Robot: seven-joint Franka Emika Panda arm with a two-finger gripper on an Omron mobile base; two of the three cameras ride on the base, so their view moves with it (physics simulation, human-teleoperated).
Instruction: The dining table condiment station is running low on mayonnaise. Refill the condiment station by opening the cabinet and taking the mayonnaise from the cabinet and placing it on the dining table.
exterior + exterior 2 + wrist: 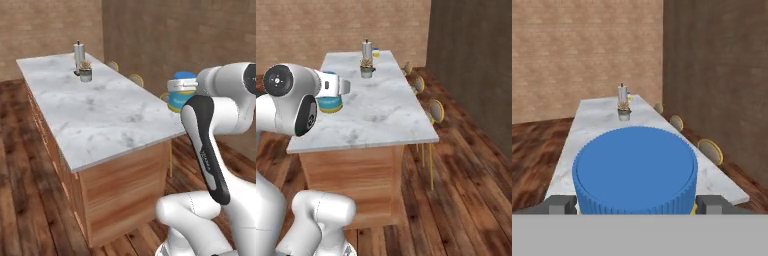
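The hand [634,204] grips the mayonnaise jar [635,170], one finger on each side of it, blue lid facing the hand camera. In the right base view the jar [330,97] is held over the near part of the marble bench [381,112]. The shaker [79,54] and potted plant [85,71] stand at the far end.

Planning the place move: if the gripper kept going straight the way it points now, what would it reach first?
Probably the dining table top; the gripper, holding the mayonnaise, points along it toward the condiment station. Depth is unclear.
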